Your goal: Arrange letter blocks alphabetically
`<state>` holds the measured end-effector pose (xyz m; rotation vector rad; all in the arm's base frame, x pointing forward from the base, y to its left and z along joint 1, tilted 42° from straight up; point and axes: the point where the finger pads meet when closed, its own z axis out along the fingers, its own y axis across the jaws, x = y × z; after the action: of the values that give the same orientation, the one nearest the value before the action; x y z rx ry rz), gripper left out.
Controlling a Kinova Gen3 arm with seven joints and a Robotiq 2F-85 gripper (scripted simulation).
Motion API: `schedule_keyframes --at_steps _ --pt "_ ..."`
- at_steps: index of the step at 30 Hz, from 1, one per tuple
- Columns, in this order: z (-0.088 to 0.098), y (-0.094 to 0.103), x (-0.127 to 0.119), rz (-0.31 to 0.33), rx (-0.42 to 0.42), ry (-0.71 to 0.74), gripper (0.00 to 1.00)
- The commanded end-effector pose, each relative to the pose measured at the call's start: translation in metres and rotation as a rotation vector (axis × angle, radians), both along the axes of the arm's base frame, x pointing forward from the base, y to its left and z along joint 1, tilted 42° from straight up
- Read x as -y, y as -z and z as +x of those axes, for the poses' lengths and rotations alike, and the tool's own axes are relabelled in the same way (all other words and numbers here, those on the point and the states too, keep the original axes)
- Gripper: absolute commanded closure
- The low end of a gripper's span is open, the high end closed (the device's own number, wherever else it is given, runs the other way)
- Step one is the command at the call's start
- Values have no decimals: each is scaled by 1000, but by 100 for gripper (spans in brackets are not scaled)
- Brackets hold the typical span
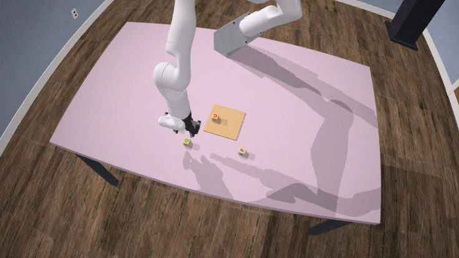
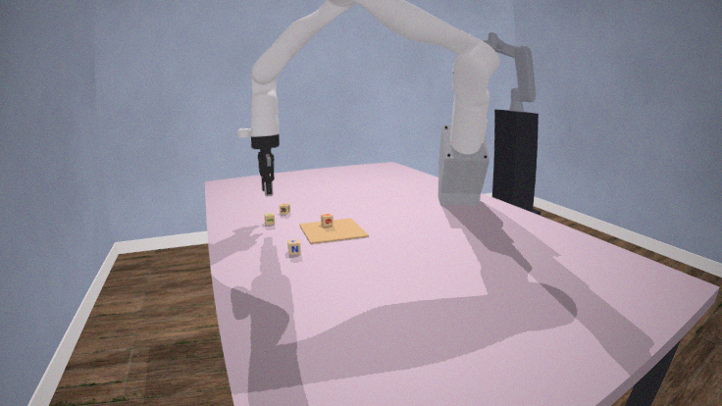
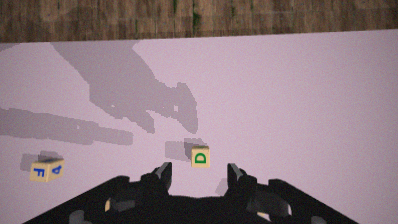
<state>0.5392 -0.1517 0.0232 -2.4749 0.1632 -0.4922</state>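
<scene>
My gripper [image 1: 184, 133] [image 2: 268, 192] [image 3: 199, 172] is open, with nothing between its fingers, above the table beside the D block. The green D block [image 1: 186, 141] [image 2: 269, 220] [image 3: 200, 158] lies just ahead of the fingertips in the wrist view. The blue F block [image 1: 242, 151] [image 2: 293, 248] [image 3: 46, 170] lies off the mat; its F looks upright in the wrist view. The red G block [image 1: 215, 116] [image 2: 327, 221] sits on the tan mat [image 1: 228, 128] [image 2: 337, 233]. A block with a dark side letter [image 2: 283, 209] lies off the mat, hidden by the arm in the top view.
The pink table [image 1: 128, 63] [image 2: 403, 262] [image 3: 300, 100] holds everything. Its far edge from the base shows at the top of the wrist view. The arm's base plate [image 1: 231, 35] stands at the opposite edge. Arm shadows cross the table.
</scene>
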Motion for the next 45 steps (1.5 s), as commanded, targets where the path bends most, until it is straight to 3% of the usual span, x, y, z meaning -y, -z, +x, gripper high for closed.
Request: schedule_keyframes --at_steps 1,27,45 --pt "1 2 -3 1 0 -2 38" --pt "15 29 -21 1 0 -2 38" --pt "17 34 -24 1 0 -2 38"
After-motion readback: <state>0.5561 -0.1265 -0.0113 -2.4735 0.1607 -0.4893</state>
